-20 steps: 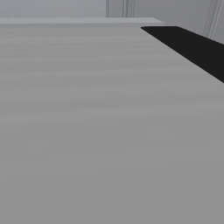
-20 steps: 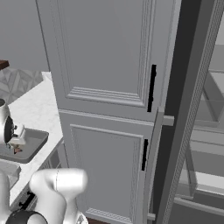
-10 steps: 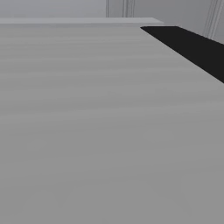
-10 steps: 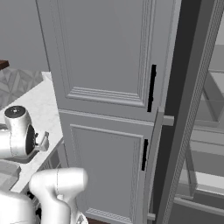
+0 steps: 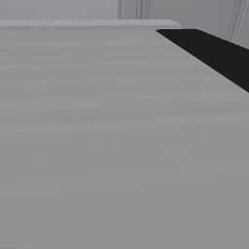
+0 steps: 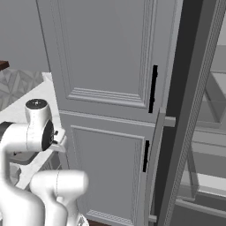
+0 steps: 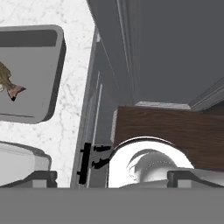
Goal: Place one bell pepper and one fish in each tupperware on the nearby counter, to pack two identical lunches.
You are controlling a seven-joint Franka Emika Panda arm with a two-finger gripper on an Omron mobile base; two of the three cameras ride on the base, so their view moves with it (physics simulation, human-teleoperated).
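Observation:
In the hand view a grey tupperware [image 7: 43, 78] lies on the white marble counter [image 7: 74, 109] at the upper left. Inside it, at the picture's left edge, is a tan fish [image 7: 8, 83], tail toward the middle. The rim of a second grey tupperware [image 7: 17, 159] shows at the lower left. My gripper [image 7: 116, 178] is open and holds nothing; it hangs off the counter's edge, beside the cabinet front. In the right base view my arm's wrist [image 6: 39, 130] is raised by the counter [image 6: 26, 103]. The bell peppers are out of view.
Tall grey cabinet doors with black handles [image 6: 153, 88] stand right of the counter. Beyond them is an open fridge door edge [image 6: 194, 110] and clear shelves [image 6: 212, 132]. A black drawer handle [image 7: 85, 162] and brown floor [image 7: 166, 127] lie below the hand. A flat grey panel [image 5: 97, 146] blocks the left base view.
In the right base view my arm has lifted from low over the tupperware and swung right, off the counter toward the cabinet. The gripper has stayed open.

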